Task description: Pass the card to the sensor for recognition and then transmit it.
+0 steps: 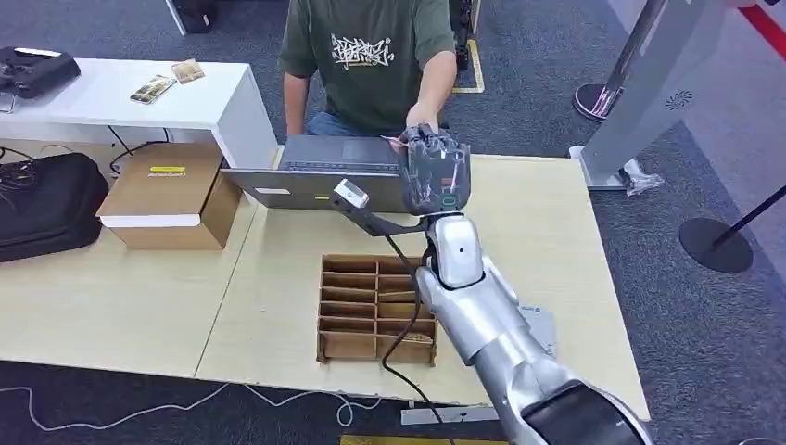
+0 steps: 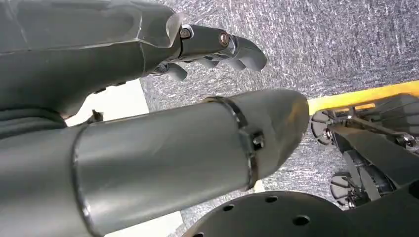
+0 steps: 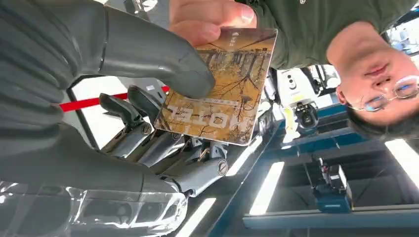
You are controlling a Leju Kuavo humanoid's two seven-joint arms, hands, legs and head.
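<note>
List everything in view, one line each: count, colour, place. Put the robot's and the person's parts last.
card: one, yellow-brown printed, pinched by the right hand and also held by the person's fingers.
laptop: one, grey, far edge of the wooden table, in front of the person.
divided cardboard tray: one, brown, table middle.
cardboard box: one, brown, left of the laptop.
black bag: one, left edge of the table.
white desk: one, behind, with two small cards on top.
right hand: one, dark grey, raised toward the person.
wrist camera: one, white-headed on a dark cabled bracket, fixed to the right wrist.
left hand: one, grey, hanging above carpet.
person's hand: one, gripping the card's edge.
</note>
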